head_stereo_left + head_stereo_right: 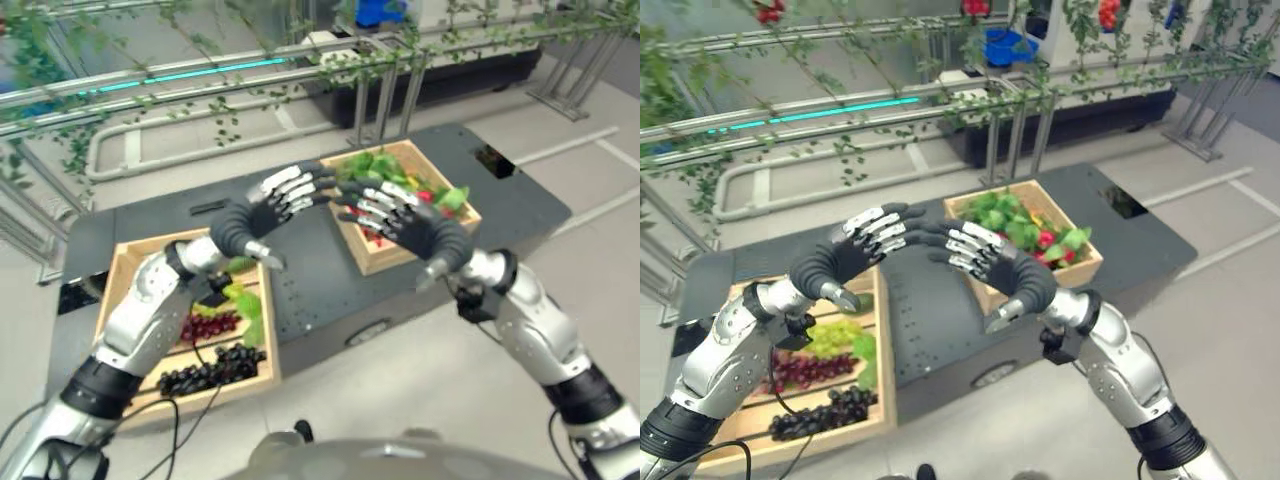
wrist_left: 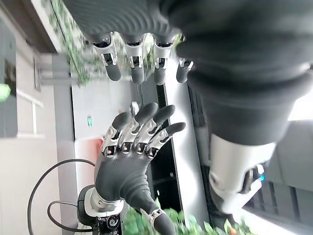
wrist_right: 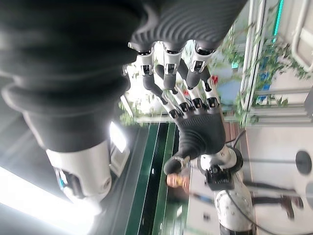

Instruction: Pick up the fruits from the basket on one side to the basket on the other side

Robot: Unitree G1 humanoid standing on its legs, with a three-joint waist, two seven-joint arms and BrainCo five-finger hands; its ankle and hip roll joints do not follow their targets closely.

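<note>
Both hands are raised in the air above the dark platform, fingertips facing each other and nearly meeting over the gap between the two wooden baskets. The left hand has its fingers relaxed and only gently bent, holding nothing; the right hand is the same, loosely spread and empty, as each wrist view of the opposite hand confirms.

The left basket, near the robot's left arm, holds dark purple grapes at its near edge, red grapes behind them and green grapes with some leaves. The right basket, farther off on the right, is full of green leaves with red fruit showing among them.

As far as this shows, no fruit is in transit and neither hand is over a basket, so a pick remains to be started; I cannot tell which basket is the source
</note>
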